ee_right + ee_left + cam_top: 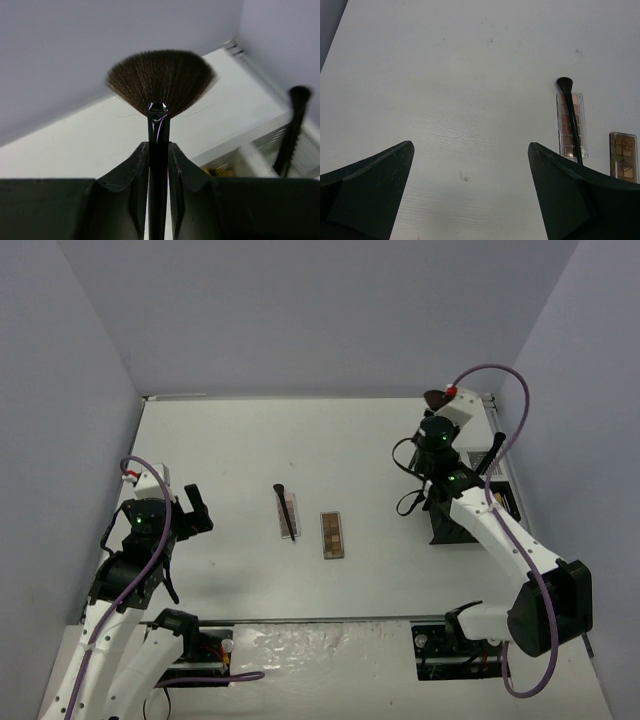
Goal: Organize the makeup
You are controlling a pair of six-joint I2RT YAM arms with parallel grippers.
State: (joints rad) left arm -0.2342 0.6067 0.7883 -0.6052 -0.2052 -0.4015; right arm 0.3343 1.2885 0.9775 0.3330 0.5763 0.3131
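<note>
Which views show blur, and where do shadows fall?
Right wrist: the fan brush is sharp, the second brush and the rack blurred. Left wrist: the pink palette and brown palette are sharp. Top external: a faint shadow on the table, lower left.

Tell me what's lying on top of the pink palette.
A slim black brush lies lengthwise on the pink palette, hiding a narrow strip of its pans. Nothing else rests on it.

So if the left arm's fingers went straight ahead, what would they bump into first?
Likely just the bare table; depth is hard to judge. The brush on its palette lies off to the right.
</note>
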